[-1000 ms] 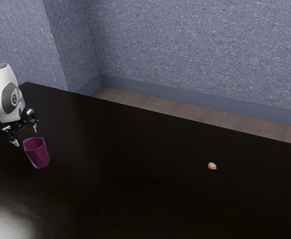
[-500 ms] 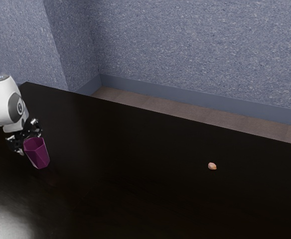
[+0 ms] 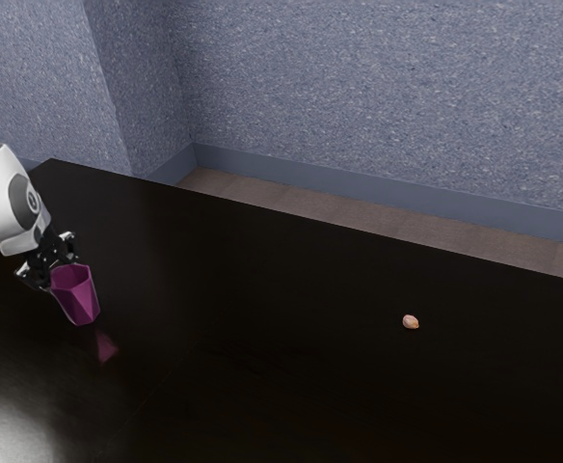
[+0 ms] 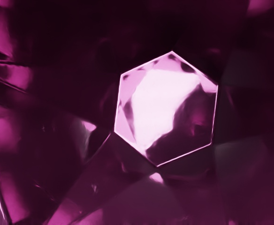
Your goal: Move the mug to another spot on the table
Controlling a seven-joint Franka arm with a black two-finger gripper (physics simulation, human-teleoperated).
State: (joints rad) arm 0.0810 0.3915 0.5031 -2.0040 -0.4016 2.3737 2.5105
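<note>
A purple faceted mug (image 3: 77, 293) hangs slightly tilted just above the dark table (image 3: 291, 318) at the exterior view's left, its faint purple reflection (image 3: 105, 345) lying apart below it. My black gripper (image 3: 54, 270) comes down from the upper left and is shut on the mug's rim on the side toward the arm. In the wrist view I look straight down into the mug (image 4: 71, 154), whose bright hexagonal bottom (image 4: 167, 115) lies just under my hand.
A small tan lump (image 3: 411, 321) lies on the table far toward the exterior view's right. The table's back edge runs along a brown floor strip (image 3: 378, 220) and a blue-grey wall. A pale glare sits on the table's near left corner.
My hand came down onto the mug's rim and closed on it. The mug has since risen a little and shifted slightly right, and its reflection now shows separately on the table.
</note>
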